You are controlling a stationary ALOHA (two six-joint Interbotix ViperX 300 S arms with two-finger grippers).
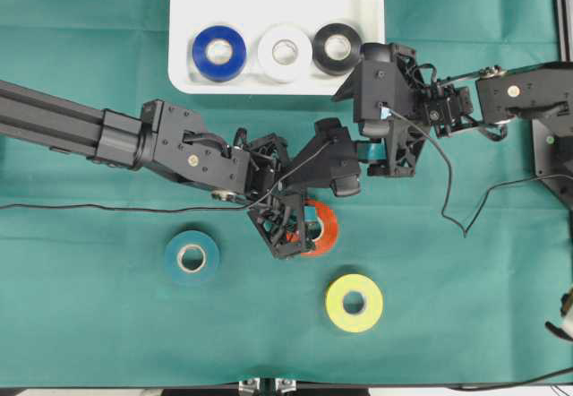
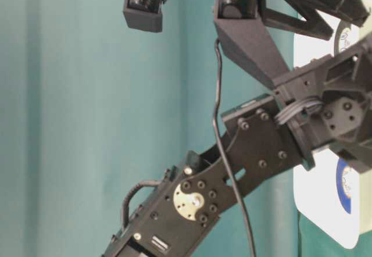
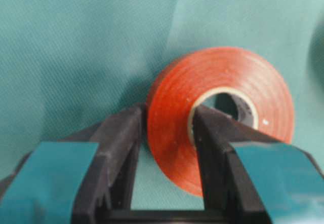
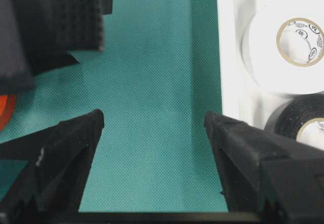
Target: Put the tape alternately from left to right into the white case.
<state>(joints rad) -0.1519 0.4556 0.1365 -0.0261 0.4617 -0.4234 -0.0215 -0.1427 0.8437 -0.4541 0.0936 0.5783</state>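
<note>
Gripping the red-orange tape (image 3: 223, 117) through its core, the left claw (image 3: 167, 148) is clamped shut while the right claw (image 4: 154, 133) gapes wide beside the white case (image 1: 183, 20).

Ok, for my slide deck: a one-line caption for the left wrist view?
Left gripper shut on the red-orange tape roll, one finger through its core.
</note>
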